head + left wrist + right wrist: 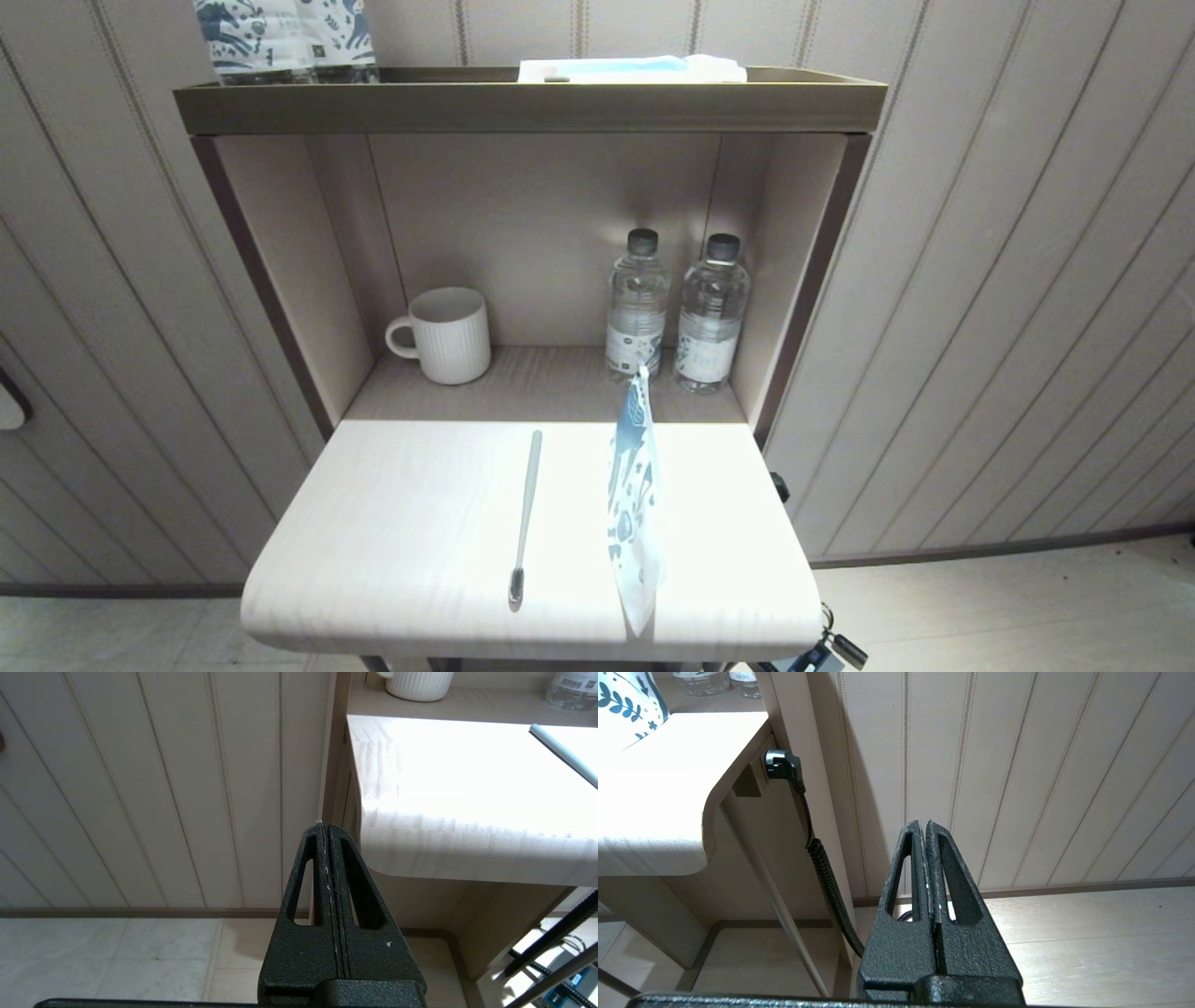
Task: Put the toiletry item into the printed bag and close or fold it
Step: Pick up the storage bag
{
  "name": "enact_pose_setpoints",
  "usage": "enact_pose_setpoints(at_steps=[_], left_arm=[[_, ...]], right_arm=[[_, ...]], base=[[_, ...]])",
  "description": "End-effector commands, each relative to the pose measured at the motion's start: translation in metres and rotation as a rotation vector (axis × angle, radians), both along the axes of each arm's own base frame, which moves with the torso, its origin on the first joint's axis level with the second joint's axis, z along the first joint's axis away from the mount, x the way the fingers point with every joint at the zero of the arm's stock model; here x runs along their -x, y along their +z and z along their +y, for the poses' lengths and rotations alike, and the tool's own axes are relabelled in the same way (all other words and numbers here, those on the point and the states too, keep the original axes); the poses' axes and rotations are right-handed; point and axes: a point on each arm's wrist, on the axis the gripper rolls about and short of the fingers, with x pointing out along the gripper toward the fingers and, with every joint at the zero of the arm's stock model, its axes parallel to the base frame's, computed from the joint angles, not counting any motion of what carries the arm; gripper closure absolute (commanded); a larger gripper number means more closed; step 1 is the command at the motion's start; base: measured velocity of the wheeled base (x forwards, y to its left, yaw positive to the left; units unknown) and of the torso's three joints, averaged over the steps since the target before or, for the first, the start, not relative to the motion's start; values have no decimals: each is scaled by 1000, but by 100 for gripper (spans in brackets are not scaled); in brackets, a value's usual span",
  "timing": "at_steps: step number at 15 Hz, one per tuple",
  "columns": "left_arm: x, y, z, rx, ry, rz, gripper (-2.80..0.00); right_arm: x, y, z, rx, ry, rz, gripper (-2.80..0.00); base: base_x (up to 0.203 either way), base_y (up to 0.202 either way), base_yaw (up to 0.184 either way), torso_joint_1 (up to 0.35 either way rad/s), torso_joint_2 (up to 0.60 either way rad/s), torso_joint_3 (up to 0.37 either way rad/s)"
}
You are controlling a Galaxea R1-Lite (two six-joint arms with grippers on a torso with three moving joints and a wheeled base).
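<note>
A thin pale toothbrush (525,515) lies on the white fold-out tabletop (392,532), dark bristle head toward the front edge; its handle end (563,753) shows in the left wrist view. To its right the printed bag (635,499), white with blue leaves, stands on edge; a corner of it (626,704) shows in the right wrist view. My left gripper (324,828) hangs shut and empty below the table's left front corner. My right gripper (924,826) is shut and empty, low beside the table's right side. Neither gripper appears in the head view.
In the shelf niche behind the tabletop stand a white ribbed mug (448,334) and two water bottles (639,303) (711,313). Blue-patterned wrapped bottles (280,37) and a folded cloth (635,69) sit on top. A black plug and ribbed cable (822,863) hang by the table's right side.
</note>
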Motion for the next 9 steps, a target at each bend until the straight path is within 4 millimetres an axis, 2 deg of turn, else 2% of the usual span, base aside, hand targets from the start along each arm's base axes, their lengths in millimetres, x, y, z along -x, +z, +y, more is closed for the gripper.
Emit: enact_pose_setpoints(at_steps=[1,5,7,8,9], left_arm=[[0,0,0,0,1,-1,0],[0,0,0,0,1,-2,0],[0,0,0,0,0,0,0],[0,0,0,-1,-1,0,0],[0,0,0,-1,1,0,0]], right_arm=[[0,0,0,1,1,1,0],[0,-1,0,16,10,9,0],[0,-7,0,17,11,77,0],[1,-5,0,31,8,85,0],[4,6,0,36,9,52,0]], base=[[0,0,0,0,0,0],[0,0,0,0,0,0],[0,0,0,0,0,0],[0,0,0,0,0,0],[0,0,0,0,0,0]])
